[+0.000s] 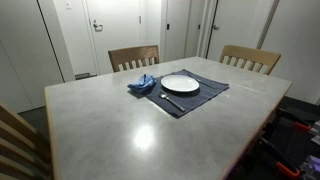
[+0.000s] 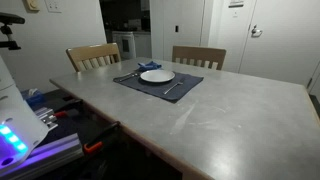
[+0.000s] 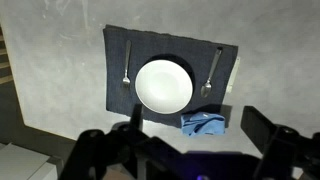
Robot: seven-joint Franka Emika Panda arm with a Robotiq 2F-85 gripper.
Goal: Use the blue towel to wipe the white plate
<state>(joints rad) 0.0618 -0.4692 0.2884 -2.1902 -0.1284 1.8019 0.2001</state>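
Observation:
A white plate sits in the middle of a dark placemat on the grey table; it shows in both exterior views and in the wrist view. A crumpled blue towel lies on the table just beside the mat's edge, next to the plate. My gripper shows only in the wrist view. It is open and empty, high above the table, with the towel seen between its fingers far below.
A fork and a spoon lie on the mat on either side of the plate. Two wooden chairs stand at the table's far side. The table edge is at the left of the wrist view.

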